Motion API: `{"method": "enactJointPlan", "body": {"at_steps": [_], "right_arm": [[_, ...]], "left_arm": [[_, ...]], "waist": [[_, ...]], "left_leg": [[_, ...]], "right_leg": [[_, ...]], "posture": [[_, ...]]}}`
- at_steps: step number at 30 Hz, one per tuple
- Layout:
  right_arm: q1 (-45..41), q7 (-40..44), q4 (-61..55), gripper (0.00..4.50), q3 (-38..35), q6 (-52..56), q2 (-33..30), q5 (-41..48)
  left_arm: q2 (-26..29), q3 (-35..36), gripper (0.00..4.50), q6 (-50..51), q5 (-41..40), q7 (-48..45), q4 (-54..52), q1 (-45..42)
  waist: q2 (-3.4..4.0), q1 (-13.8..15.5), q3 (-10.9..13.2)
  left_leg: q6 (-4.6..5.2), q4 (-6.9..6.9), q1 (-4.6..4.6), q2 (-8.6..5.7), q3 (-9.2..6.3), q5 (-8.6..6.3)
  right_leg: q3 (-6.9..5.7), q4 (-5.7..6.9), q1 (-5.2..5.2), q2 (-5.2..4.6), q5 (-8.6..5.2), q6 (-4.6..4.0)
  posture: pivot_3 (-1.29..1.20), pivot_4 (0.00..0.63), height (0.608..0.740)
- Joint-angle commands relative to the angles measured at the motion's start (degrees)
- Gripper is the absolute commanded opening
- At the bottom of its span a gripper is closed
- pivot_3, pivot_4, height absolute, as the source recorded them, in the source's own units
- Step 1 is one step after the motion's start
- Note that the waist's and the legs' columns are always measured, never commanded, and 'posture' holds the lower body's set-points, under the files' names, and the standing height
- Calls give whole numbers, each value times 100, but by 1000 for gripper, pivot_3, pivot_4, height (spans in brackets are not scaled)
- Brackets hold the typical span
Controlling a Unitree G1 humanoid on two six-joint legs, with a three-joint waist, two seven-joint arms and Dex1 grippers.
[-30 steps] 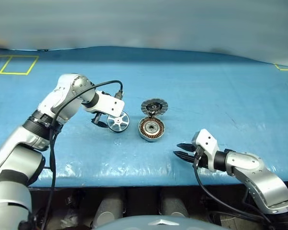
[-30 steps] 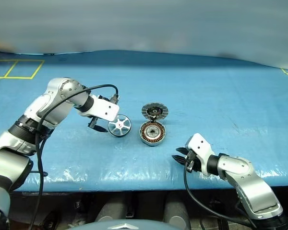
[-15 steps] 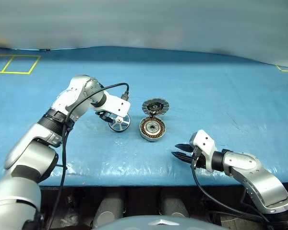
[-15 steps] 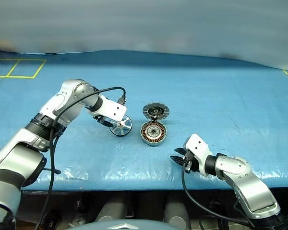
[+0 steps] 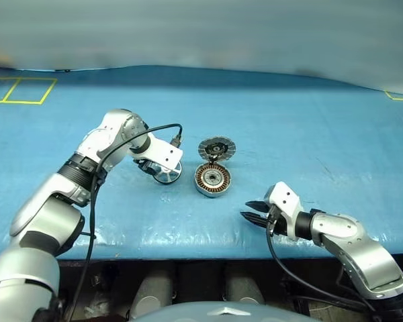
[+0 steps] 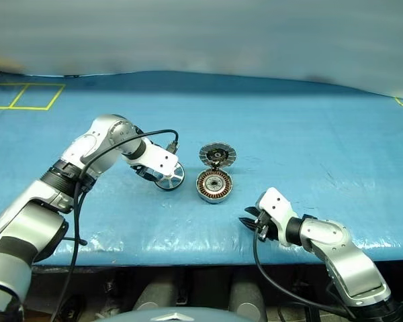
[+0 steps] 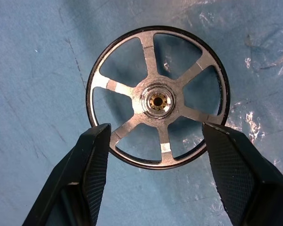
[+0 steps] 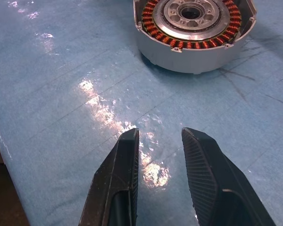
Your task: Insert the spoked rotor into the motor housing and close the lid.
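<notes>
Now I see left gripper (image 7: pixel 155 141) jaws spread astride spoked rotor (image 7: pixel 158 97), frame centre; right gripper (image 8: pixel 159 141) jaws parted, empty.

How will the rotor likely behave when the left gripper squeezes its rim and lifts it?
The rotor looks like rigid metal, so it should hold its shape under the squeeze. Its smooth round rim could slip or pivot between the fingers, which flank only its near edge. Open spokes suggest it is fairly light. If dropped on edge, it may roll.
</notes>
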Motion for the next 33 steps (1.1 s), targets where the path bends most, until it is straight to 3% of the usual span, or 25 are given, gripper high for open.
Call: {"method": "enactJointPlan", "body": {"at_steps": [1, 10, 13, 16, 21, 33], "right_arm": [[-59, -47, -90, 1527, -36, -119, 24, -33], [-39, -127, -103, 1527, -9, -160, 83, -94], [-32, -153, -101, 1527, -11, -176, 108, -88], [-32, -169, -103, 1527, -14, -185, 133, -94], [-42, -169, -83, 1527, -27, -192, 183, -99], [-21, -252, 522, 1527, -385, -950, 922, 142]], "left_arm": [[-112, -28, 3261, -166, 97, 178, 218, -56], [-370, -79, 3261, -472, 218, 443, 835, -93], [-403, -87, 2681, -619, 260, 587, 1003, -82], [-409, -93, 1726, -679, 300, 641, 1084, -31], [-350, -27, 1726, -817, 209, 709, 1035, 147], [186, 1161, 1726, -1093, -1452, 468, -44, 1667]], "waist": [[0, 3, 0], [1, 13, -1], [0, 20, 0], [1, 22, -1], [3, 24, -2], [23, -23, -14]], "left_leg": [[1, 3, 1, 0, 0, 0], [8, 28, 4, 1, -3, -4], [10, 38, 8, 1, -5, -6], [14, 45, 3, 1, -4, -7], [16, 45, 7, 0, -3, -8], [16, 41, 12, 1, -3, -9]], "right_leg": [[0, 1, 1, 0, 0, 0], [-2, 4, -3, 0, 3, 5], [-3, 4, -3, -1, 4, 7], [-2, 4, -4, -2, 9, 14], [-1, 4, -2, -4, 9, 14], [0, 4, -4, -13, 9, 11]], "posture": [[0, 150, 740], [0, 150, 740], [0, 150, 740], [0, 150, 740], [0, 150, 740], [0, 150, 740]]}}
